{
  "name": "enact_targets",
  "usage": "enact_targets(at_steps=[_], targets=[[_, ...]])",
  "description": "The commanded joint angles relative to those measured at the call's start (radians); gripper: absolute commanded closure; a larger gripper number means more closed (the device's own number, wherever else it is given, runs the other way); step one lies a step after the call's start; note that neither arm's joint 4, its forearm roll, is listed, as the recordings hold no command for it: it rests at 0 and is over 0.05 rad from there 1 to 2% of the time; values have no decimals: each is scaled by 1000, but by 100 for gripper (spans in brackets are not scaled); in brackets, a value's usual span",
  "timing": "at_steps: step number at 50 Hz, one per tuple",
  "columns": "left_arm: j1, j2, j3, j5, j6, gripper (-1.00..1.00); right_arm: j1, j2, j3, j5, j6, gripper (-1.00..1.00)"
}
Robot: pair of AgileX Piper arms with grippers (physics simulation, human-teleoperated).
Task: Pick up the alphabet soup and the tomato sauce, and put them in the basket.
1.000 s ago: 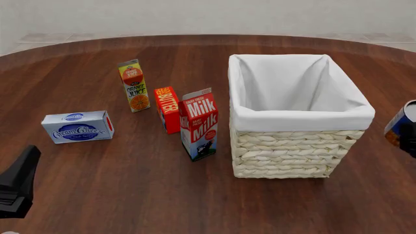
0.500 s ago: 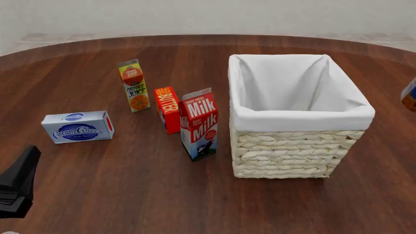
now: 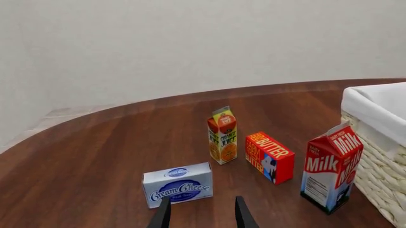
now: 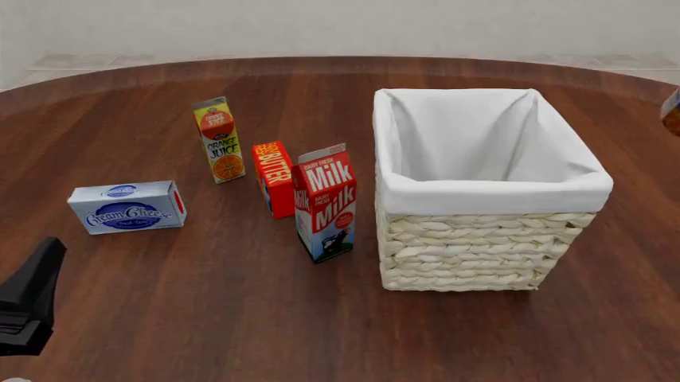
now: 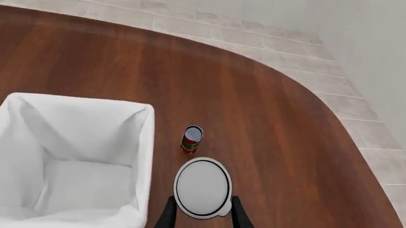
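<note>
The right pincer (image 5: 201, 219) pinches the alphabet soup (image 5: 202, 187), held upright and lifted off the surface (image 5: 273, 142); the basket (image 5: 144, 142) lies just to the can's side, so the coming move is, I judge, a short sideways carry over its rim. The right wrist view alone shows the tomato sauce (image 5: 191, 139) standing beside the basket. The left pincer (image 3: 201, 214) hangs spread and idle.

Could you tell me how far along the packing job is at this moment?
Done: nothing; the basket shows only its white lining. In hand: the right gripper holds the alphabet soup raised beside the basket. Left: dropping it in, then fetching the tomato sauce standing on the table.
</note>
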Motion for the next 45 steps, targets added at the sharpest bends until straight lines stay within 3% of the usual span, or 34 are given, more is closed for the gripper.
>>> enact_targets(at_steps=[1,45], targets=[[1,-1,0,-1,0,-100,45,4,-74,12,23,100],[10,-3,0,-2,-8,-100,303,88,-238,39,78,100]])
